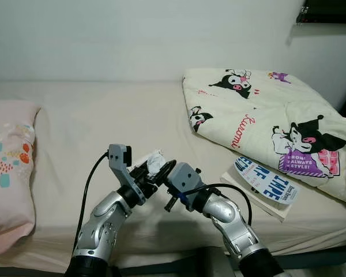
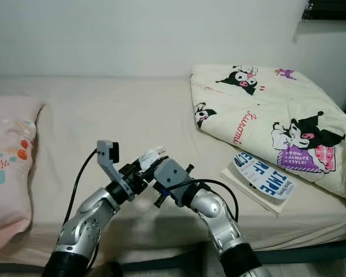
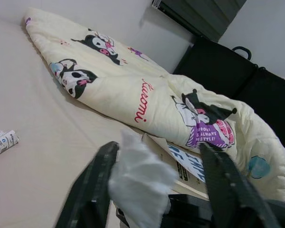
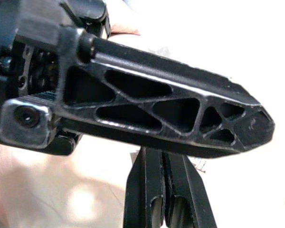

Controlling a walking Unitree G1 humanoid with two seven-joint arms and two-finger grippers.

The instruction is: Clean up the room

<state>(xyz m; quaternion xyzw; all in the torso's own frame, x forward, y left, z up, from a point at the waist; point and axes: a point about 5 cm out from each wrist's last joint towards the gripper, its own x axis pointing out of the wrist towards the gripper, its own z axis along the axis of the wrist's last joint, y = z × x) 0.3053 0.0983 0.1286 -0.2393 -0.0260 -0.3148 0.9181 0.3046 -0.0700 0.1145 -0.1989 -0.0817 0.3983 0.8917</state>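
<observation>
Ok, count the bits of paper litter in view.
2. One white crumpled wad sits between the open fingers of the left hand; one printed scrap lies on the sheet. More may be hidden under the arms or comforter.

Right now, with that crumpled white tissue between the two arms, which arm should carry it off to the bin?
Left, probably. The crumpled tissue sits between the left gripper's spread fingers, above the bed. The right gripper has its fingers pressed together against the left gripper, holding nothing visible.
</observation>
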